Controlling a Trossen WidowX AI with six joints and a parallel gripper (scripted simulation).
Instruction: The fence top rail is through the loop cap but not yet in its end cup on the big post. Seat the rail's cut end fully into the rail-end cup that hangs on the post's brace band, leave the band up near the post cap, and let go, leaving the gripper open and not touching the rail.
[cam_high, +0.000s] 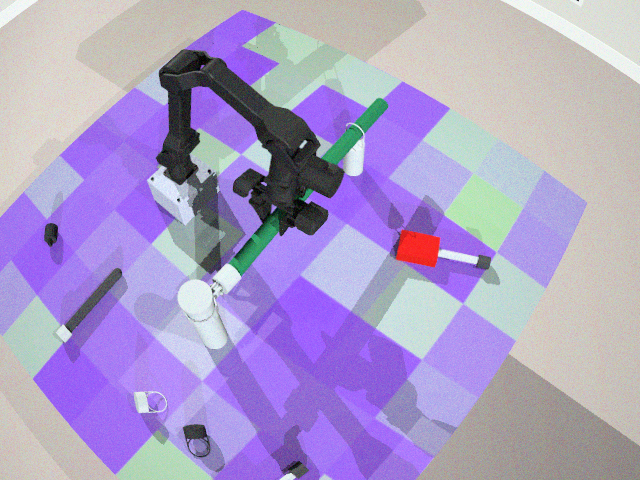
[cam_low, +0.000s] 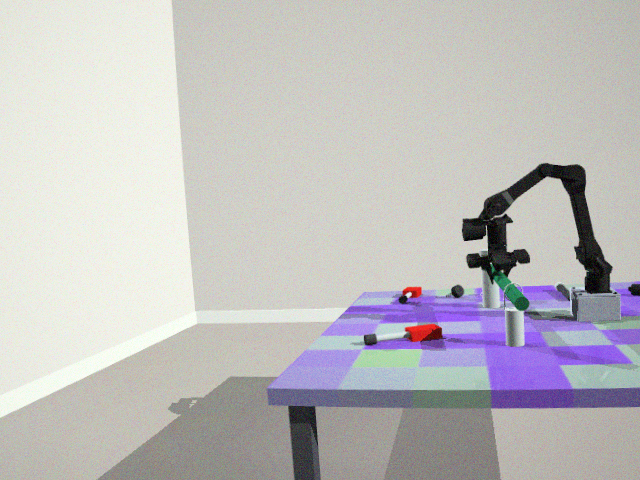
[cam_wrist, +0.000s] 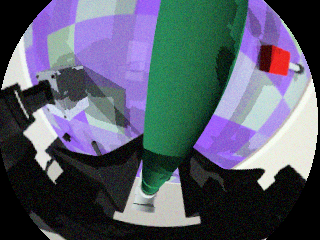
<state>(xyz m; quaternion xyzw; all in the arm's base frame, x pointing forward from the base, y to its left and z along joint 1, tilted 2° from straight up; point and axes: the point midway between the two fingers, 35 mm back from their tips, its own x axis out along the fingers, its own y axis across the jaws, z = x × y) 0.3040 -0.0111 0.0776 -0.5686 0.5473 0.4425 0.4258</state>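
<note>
The green rail (cam_high: 258, 238) (cam_low: 509, 290) (cam_wrist: 195, 75) runs through the thin loop above the short white post (cam_high: 353, 157) (cam_low: 514, 328). Its other end meets the white rail-end cup (cam_high: 226, 278) (cam_wrist: 145, 201), in line with it; the tip is hidden, so the depth inside cannot be told. The cup hangs beside the big white post (cam_high: 211, 329) (cam_low: 491, 293); the band is a thin ring just below the post cap (cam_high: 195, 297). My gripper (cam_high: 281, 220) (cam_low: 492, 274) (cam_wrist: 162, 138) is shut on the rail, between the loop and the cup.
A red block with a white shaft (cam_high: 417, 248) (cam_low: 423, 333) lies right of the rail in the top view. A dark bar (cam_high: 94, 300), a white loop piece (cam_high: 141, 401) and a black loop piece (cam_high: 194, 431) lie beyond the big post. My base (cam_high: 178, 198) stands left of the rail.
</note>
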